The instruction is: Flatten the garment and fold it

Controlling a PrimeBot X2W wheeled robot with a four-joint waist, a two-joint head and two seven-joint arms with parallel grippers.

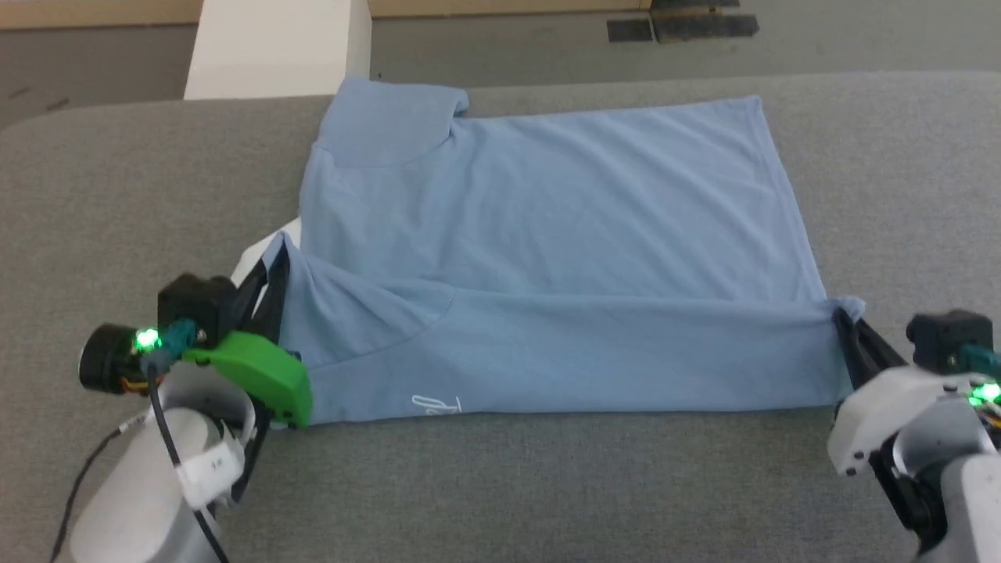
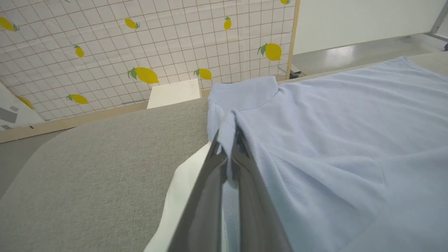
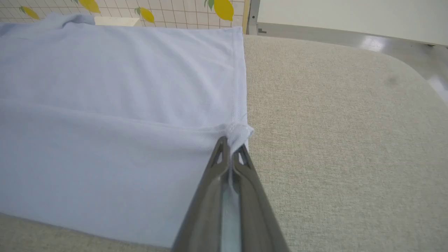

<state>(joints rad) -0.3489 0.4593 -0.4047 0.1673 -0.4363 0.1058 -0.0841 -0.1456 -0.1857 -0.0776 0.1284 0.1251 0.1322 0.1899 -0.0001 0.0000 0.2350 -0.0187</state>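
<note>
**One garment** point(image 1: 547, 234), a light blue T-shirt, lies across the middle of the grey desk point(image 1: 117, 195). It reaches almost to the far edge, and its near part is doubled over in a strip.

- **Left:** one left gripper point(image 1: 270, 262), jaws pinched tight on the strip's left corner at the collar end. One white fabric patch point(image 2: 182, 189) shows beneath it.
- **Centre:** one small white logo point(image 1: 436, 405) on the strip, toward the desk's near edge.
- **Right:** one right gripper point(image 1: 844, 317), jaws pinched tight on the strip's right corner at the hem.
- **Beyond the far left corner of the desk:** one white block point(image 1: 274, 47).
</note>
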